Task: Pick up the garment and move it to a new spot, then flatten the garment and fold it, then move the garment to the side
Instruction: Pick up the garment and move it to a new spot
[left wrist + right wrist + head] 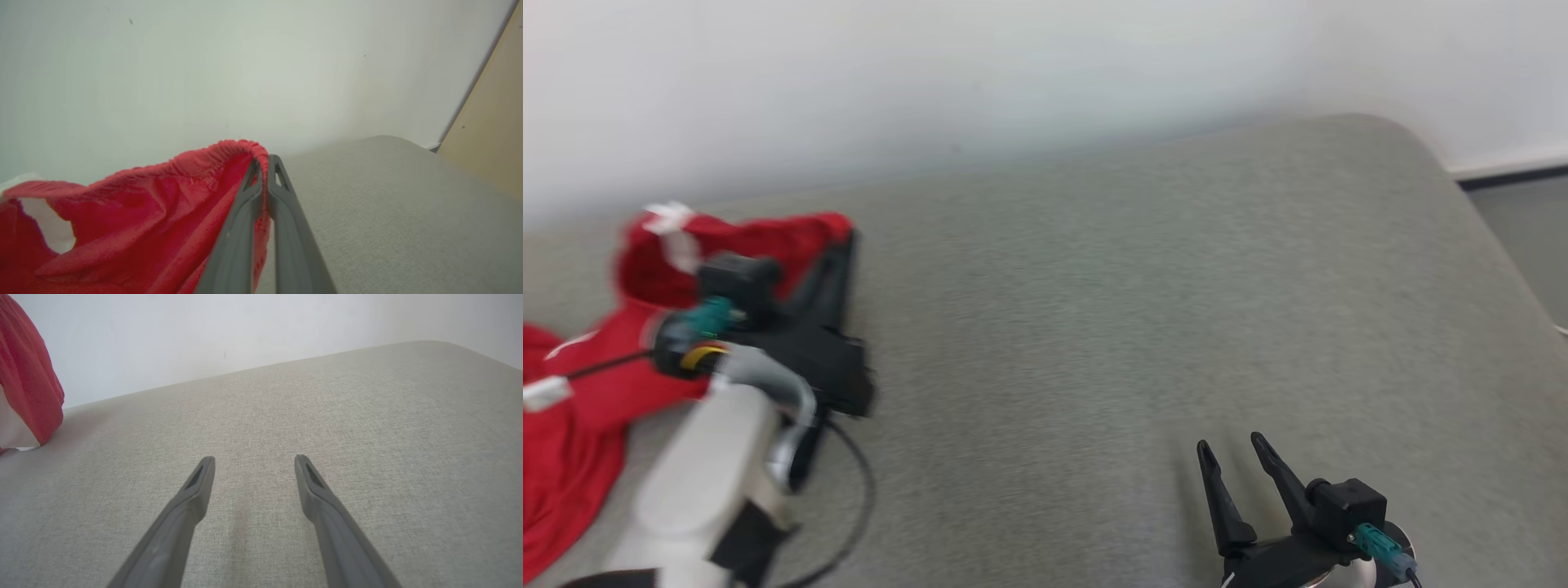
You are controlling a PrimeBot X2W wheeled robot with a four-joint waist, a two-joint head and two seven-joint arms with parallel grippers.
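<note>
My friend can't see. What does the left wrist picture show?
The left hand pinches the gathered edge of a red garment, which drapes off to the picture's left. A grey padded surface lies to the right, with a pale wall behind.

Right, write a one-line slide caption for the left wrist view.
Left gripper shut on the gathered hem of the red garment, above the grey surface.

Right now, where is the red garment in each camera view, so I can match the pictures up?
Head view: red garment at the left edge, its hem pinched by the left gripper.
Left wrist view: red garment lower left, rising to the shut fingertips at centre.
Right wrist view: red garment along the upper left edge.
Shared landmark: the grey padded surface meeting the white wall.
</note>
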